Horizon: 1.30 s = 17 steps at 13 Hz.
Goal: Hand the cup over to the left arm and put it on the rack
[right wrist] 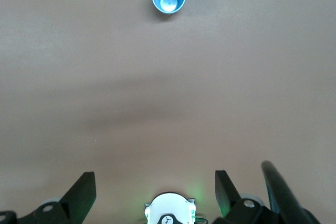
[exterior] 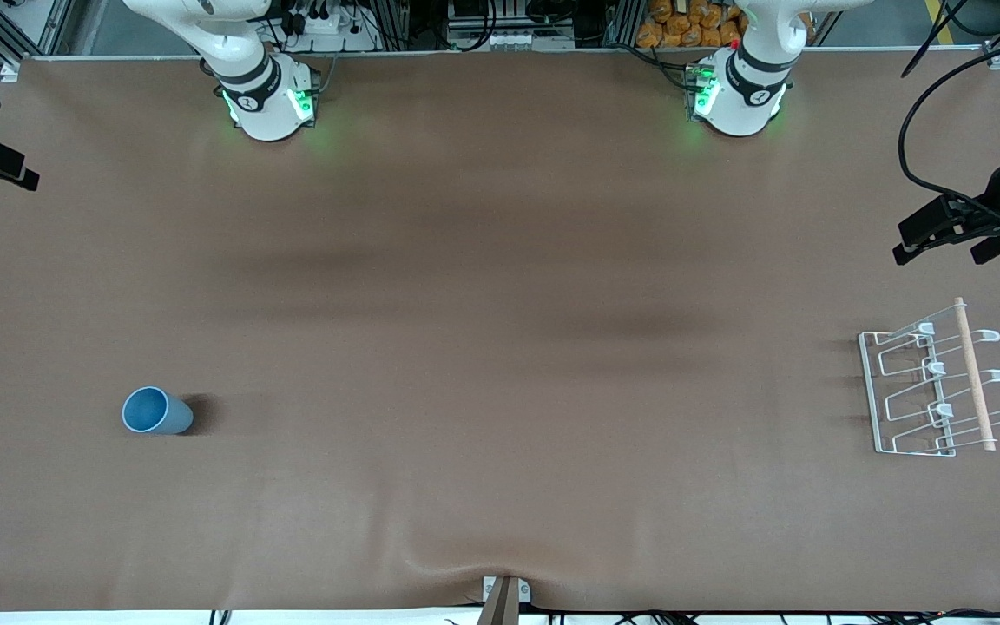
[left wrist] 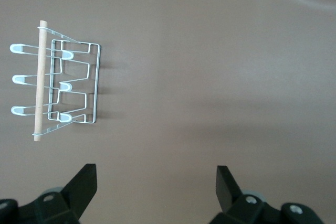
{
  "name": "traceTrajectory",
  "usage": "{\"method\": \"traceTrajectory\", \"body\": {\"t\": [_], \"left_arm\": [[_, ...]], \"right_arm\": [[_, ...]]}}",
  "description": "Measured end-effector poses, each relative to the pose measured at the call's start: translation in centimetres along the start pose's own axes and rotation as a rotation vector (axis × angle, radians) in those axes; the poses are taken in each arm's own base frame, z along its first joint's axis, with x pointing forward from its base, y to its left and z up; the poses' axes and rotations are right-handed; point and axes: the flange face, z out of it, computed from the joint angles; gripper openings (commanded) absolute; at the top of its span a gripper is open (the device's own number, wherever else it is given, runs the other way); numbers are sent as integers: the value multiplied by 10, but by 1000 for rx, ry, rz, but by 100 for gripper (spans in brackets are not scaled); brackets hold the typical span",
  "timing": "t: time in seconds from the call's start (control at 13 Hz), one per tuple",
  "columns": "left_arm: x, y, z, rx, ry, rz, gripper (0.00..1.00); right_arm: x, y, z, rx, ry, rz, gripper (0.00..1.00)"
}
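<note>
Blue cup point(exterior: 157, 411) upright, well apart from rack point(exterior: 934, 382); left tool point(left wrist: 156, 184) and right tool point(right wrist: 155, 190) both spread apart, empty.

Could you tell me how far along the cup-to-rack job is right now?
Nothing is done yet. The cup stands upright on the table at the right arm's end; the rack is bare. The right gripper and left gripper are open and hold nothing. Pickup, handover and placing remain.
</note>
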Motion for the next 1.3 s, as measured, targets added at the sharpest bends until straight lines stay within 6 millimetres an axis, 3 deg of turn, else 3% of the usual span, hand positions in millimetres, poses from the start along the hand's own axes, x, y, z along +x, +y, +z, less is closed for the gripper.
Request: {"method": "traceTrajectory", "body": {"t": [1.3], "left_arm": [[0,2,4,2,-11,4,100]], "right_arm": [[6,-7,2,-7,20,-27,100]]}}
